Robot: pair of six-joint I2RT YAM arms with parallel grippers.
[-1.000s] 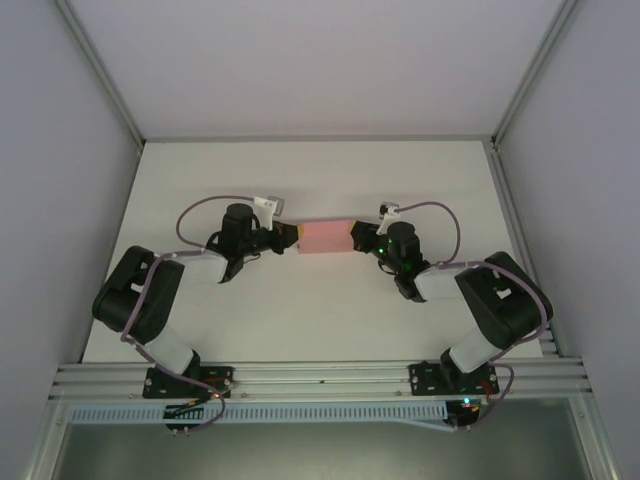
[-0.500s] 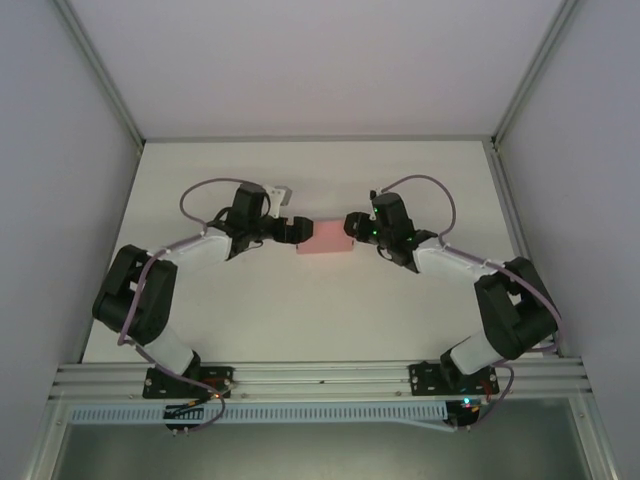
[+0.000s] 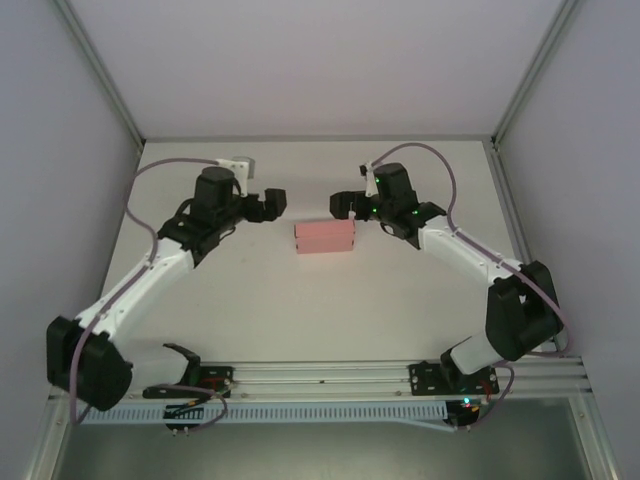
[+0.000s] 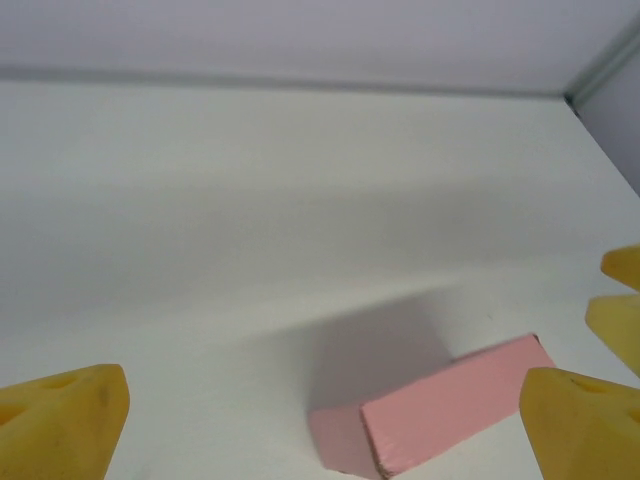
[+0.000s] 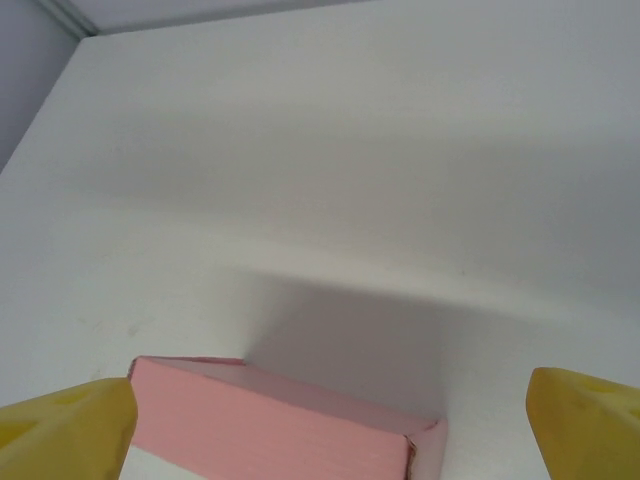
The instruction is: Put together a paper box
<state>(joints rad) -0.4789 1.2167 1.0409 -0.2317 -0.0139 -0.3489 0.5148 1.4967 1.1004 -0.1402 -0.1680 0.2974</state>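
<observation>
Left gripper [image 3: 268, 204] and right gripper [image 3: 345, 204]: both stand with jaws wide apart, holding nothing and clear of all contact, each positioned near one end of the paper box [image 3: 325, 238]. The box lies closed and flat on the white table [image 3: 250, 300] between the two grippers, toward the far middle. In the wrist views the yellow fingers [image 4: 65, 415] are cut off at the frame edges, and the box's near edge runs out of the bottom of the right frame.
</observation>
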